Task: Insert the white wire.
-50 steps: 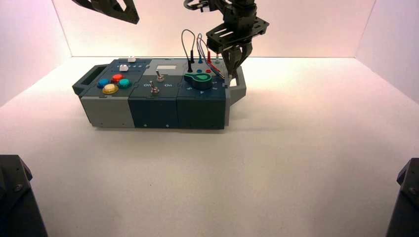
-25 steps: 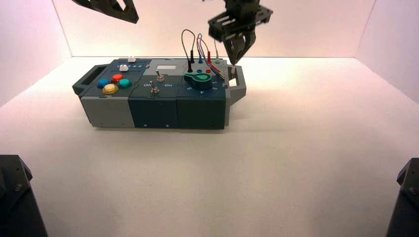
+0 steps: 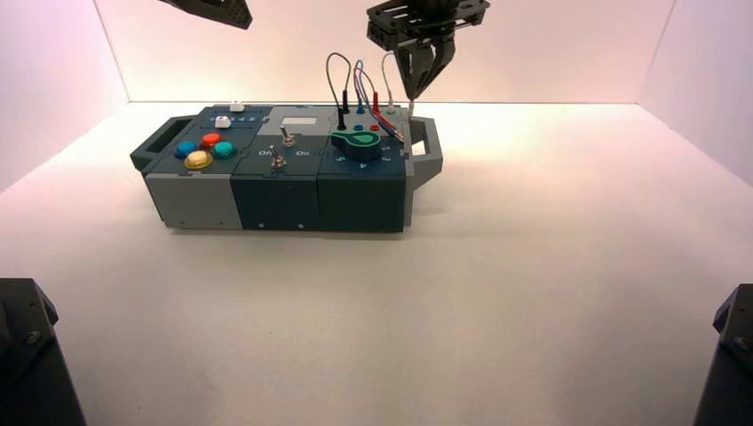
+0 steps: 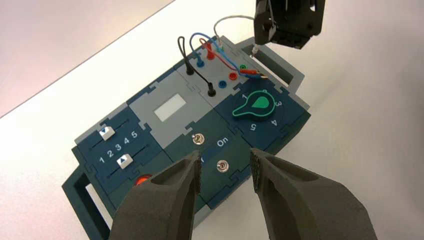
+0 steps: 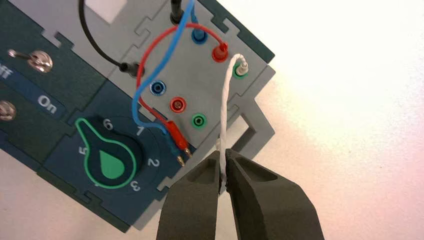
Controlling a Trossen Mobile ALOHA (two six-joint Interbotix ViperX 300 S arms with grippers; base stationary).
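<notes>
White wire (image 5: 224, 105) pinched in right tool (image 5: 223, 152), one plug in green-ringed socket (image 5: 240, 70)

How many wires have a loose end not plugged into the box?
3: red and blue, loose ends beside the knob; white, by the right end effector.

Black wire (image 5: 92, 42); green-rimmed knob (image 5: 111, 159); white display panel (image 4: 170, 107).

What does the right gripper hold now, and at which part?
The right gripper holds the white wire near its loose end; the other end is in a green-ringed socket.
</notes>
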